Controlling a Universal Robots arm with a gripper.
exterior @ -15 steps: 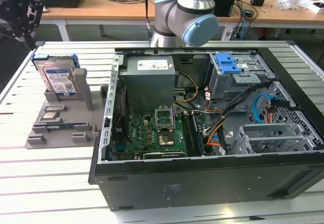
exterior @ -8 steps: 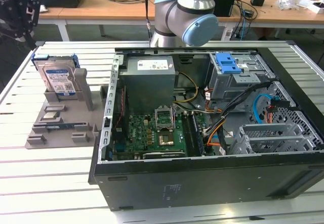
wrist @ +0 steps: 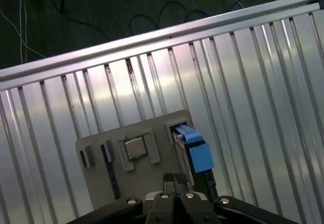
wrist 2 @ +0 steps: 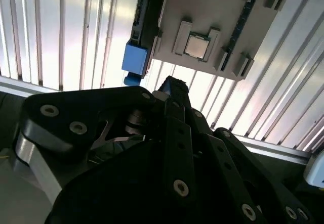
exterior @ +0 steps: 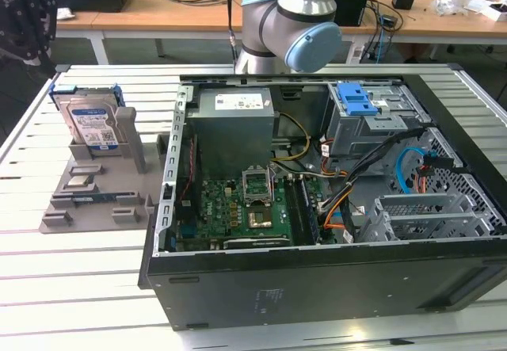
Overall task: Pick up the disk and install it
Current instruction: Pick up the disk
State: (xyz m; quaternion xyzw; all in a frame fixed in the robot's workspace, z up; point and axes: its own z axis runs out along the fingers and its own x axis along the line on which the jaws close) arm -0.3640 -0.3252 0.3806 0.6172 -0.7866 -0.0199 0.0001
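The disk (exterior: 91,123) stands on edge in a grey holder (exterior: 99,192) on the slatted table, at the exterior view's left. It is a silver drive with a white-and-blue label and a blue carrier frame. Seen from above, its blue carrier (wrist: 196,150) shows in the first wrist view, and the carrier (wrist 2: 134,59) also shows in the second wrist view. My gripper (wrist: 174,179) hangs well above the holder, apart from the disk, with its black fingertips together and nothing between them. In the exterior view the gripper (exterior: 30,30) is at the upper left.
An open computer case (exterior: 317,280) lies beside the holder, with a motherboard (exterior: 238,208), a grey power-supply box (exterior: 234,125) and a drive cage with a blue latch (exterior: 356,97). A square chip (wrist: 134,147) sits in the holder. Cables lie on the floor past the table edge (wrist: 152,37).
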